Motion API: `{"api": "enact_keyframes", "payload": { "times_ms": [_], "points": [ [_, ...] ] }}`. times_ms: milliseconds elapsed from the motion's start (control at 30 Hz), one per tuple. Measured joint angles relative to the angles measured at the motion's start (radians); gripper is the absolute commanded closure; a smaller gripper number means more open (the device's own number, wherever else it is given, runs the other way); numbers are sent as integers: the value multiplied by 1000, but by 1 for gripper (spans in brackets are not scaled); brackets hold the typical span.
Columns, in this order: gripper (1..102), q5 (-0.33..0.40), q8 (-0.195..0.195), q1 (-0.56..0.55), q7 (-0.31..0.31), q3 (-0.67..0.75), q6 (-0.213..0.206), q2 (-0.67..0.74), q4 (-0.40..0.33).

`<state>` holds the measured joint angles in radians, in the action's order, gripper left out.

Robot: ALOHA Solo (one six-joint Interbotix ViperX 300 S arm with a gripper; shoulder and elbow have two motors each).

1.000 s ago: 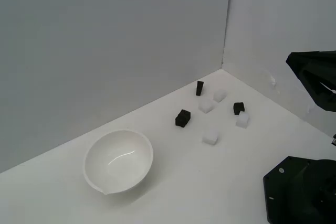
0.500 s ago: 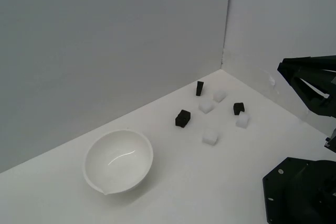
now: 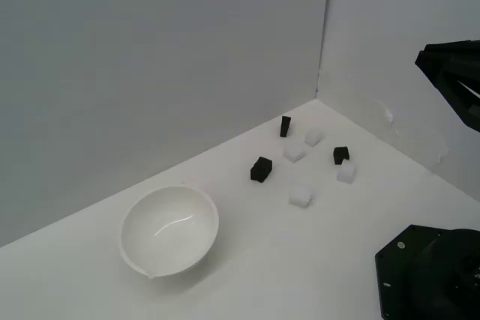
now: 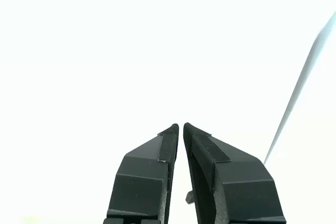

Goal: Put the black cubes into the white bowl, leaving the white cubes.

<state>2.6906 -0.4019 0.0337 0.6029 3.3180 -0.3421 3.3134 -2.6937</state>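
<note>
Wrist view is showing the gripper [image 4: 181,125] with its two fingers nearly together at the tips, only a thin gap between them, and nothing held; beyond them is mostly washed-out white, but a small dark piece, likely a black cube, is appearing low in that picture. Exterior view is showing the arm high at its right edge, well apart from the cubes.

Three black cubes are sitting on the table [image 3: 315,260] near the back corner: one [image 3: 285,126] closest to the wall, standing narrow and tall, one [image 3: 261,169] nearest the bowl [image 3: 169,228], and one [image 3: 340,155] toward the exterior view's right. Four white cubes are lying among them [image 3: 313,137], [image 3: 294,152], [image 3: 346,172], [image 3: 300,195]. One bowl is resting well apart from the cluster, empty.

Black cubes are looking small, matte and probably light and rigid, so a grip across two opposite flat faces should hold without slipping. Right-hand black cube is sitting just beside a white one, so fingers would be needing care not to nudge it.
</note>
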Motion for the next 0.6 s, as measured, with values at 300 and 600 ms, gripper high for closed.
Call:
{"api": "enact_keyframes", "payload": {
  "times_ms": [300,600],
  "points": [
    [100,-155,14,-2,9,-348,9,-342,160],
    [100,-270,15,-2,146,-640,12,-634,278]
  ]
}}
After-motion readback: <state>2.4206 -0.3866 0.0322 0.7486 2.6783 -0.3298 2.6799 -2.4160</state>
